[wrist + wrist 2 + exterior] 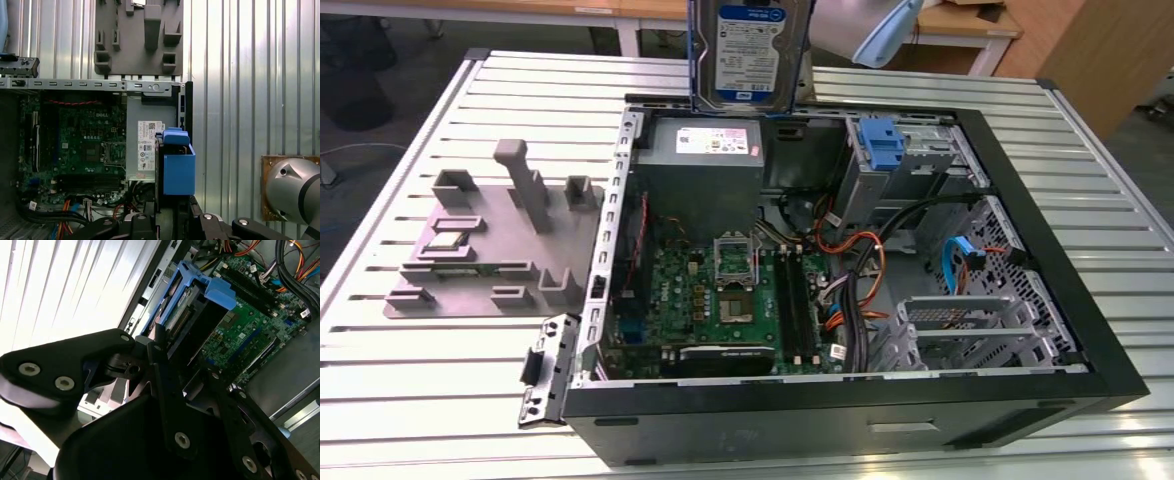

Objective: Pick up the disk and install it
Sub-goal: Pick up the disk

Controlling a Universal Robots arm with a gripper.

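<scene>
One disk [750,52] is all I have in hand just now, and it hangs upright in the air above the far edge of the open case [854,405], its white-and-blue label turned towards the exterior camera and its blue bracket showing along the sides. In the first wrist view I look straight down on the disk [178,170] edge-on, with the gripper [172,217] clamped on it from both sides, black fingers pressed against its flanks. In the second wrist view the disk [182,305] sticks out beyond the fingers [159,337] with the bracket's blue tab at its free end. Under it, seen from the first wrist camera, lies the grey power supply [145,150] with its white sticker, and the disk sits over the side of that box nearest the case wall. I cannot tell from the pictures whether the lower edge of the disk is clear of the case rim, though nothing appears to touch it. Inside the case I can see the green motherboard [720,300], a bundle of orange and black cables [854,255] and, at the far corner on the exterior view's right, a second blue bracket [882,140] seated in a drive bay. Nearer the front stands a metal drive cage [961,330]. The case lies on a slatted table [427,400], and beside it, on the exterior view's left, rests a grey fixture [494,250] with upright posts. A pale part of the arm [874,30] shows beside the disk.
</scene>
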